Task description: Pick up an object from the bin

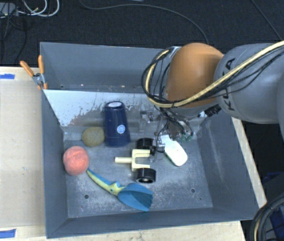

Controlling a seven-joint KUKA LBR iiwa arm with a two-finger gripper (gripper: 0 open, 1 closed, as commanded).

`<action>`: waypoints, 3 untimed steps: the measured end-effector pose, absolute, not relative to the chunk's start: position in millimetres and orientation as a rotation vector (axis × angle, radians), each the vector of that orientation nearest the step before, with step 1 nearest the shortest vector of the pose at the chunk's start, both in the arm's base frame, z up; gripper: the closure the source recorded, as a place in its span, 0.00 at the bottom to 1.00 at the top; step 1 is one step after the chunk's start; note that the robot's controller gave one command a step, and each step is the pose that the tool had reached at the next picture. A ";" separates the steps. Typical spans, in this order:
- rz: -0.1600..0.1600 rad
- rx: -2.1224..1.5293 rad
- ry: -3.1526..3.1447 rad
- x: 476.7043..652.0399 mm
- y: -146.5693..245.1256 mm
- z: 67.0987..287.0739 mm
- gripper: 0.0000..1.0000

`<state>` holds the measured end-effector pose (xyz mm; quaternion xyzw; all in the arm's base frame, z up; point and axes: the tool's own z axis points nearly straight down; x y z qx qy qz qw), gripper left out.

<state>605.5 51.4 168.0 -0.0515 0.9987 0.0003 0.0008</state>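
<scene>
Six things lie in the bin — navy cup, olive ball, pink ball, blue scoop, wheeled toy, white oval. Gripper hangs beside the oval — jaw spread cannot be told.

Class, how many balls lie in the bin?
2: a pink ball at the left, and a greenish ball above it, beside the blue cup. The arm may hide more.

cup: navy (white label) | ball: pink | lump: olive | scoop: blue, yellow handle | bin: grey
</scene>
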 end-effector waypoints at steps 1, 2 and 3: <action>0.002 -0.412 3.120 602.5 44.1 143.5 0.00; 0.002 -0.470 3.105 609.3 50.2 113.1 0.00; 0.004 -0.459 3.115 618.3 49.0 67.1 0.00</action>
